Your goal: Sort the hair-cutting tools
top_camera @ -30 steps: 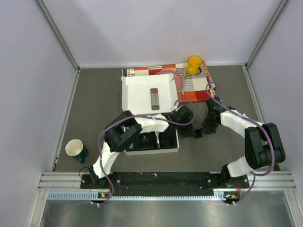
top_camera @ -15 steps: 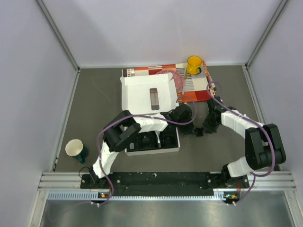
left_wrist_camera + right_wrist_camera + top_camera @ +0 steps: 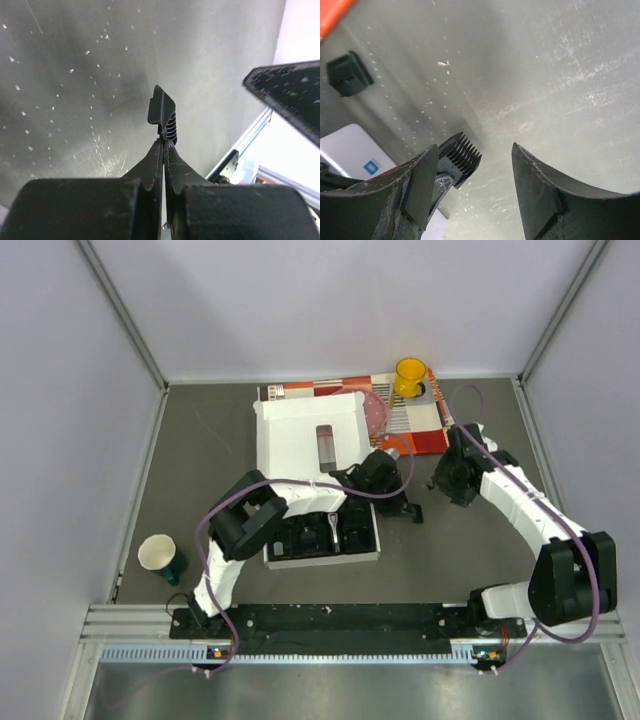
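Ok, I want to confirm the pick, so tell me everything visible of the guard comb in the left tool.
The guard comb is small and black and looks like matte plastic, with a flat angled tab on top and a curved row of ribbed teeth below. The shut left tool pinches its lower end, so it juts out over the grey table. Nothing else visibly touches it.
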You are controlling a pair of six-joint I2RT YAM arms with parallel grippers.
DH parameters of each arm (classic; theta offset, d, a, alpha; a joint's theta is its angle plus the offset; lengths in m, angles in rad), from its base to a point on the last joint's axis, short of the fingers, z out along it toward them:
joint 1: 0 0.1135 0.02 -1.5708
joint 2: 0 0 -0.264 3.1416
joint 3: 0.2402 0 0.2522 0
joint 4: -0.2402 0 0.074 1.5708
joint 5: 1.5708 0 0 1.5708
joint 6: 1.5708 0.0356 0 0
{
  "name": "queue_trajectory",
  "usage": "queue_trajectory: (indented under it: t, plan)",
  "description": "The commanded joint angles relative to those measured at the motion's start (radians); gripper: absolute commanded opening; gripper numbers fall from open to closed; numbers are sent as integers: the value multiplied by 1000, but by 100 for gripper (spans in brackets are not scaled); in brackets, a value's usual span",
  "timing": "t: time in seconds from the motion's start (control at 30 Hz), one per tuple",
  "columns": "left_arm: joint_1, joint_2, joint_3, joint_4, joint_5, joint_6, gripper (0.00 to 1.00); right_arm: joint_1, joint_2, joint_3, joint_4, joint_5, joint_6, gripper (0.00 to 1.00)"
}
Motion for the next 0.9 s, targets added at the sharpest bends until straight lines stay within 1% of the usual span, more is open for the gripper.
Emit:
queue_trajectory:
  t: [0.0, 0.1, 0.13, 0.23, 0.27, 0.3, 0.37, 0.4, 0.47, 0.53, 0.57, 0.67, 0.77, 0.87]
  plan:
    - [41, -116, -25, 34, 135, 83, 0, -5, -73, 77, -71, 48, -16, 59]
    - [76, -149, -71, 73, 209, 52, 0, -5, -106, 76, -88, 16, -16, 59]
    - [86, -168, -87, 95, 277, 54, 0, -5, -114, 71, -87, 5, -14, 58]
    - [106, -242, -137, 90, 325, 130, 0, -4, -148, 53, -87, -31, -13, 58]
    - [107, -263, -139, 59, 316, 197, 0, -5, -154, 44, -88, -36, -13, 57]
    - [110, -308, -139, -37, 303, 233, 0, -4, -165, 41, -88, -45, -13, 57]
    - [113, -355, -151, -112, 246, 323, 0, -4, -174, 28, -88, -50, -16, 57]
    - [119, -404, -179, -142, 231, 354, 0, -5, -177, 24, -87, -56, -17, 57]
    - [136, -446, -214, -163, 212, 428, 0, -4, -179, 11, -87, -59, -20, 57]
    - [162, -488, -238, -176, 249, 446, 0, -4, -173, 2, -87, -64, -19, 57]
    - [175, -498, -252, -177, 290, 445, 0, -5, -171, 1, -87, -64, -17, 57]
    - [243, -535, -339, -176, 345, 459, 0, -4, -165, -7, -84, -71, -11, 57]
    - [288, -575, -389, -190, 355, 494, 0, -4, -168, -15, -79, -73, -8, 57]
    - [323, -580, -401, -225, 371, 505, 0, -5, -166, -27, -76, -76, -8, 57]
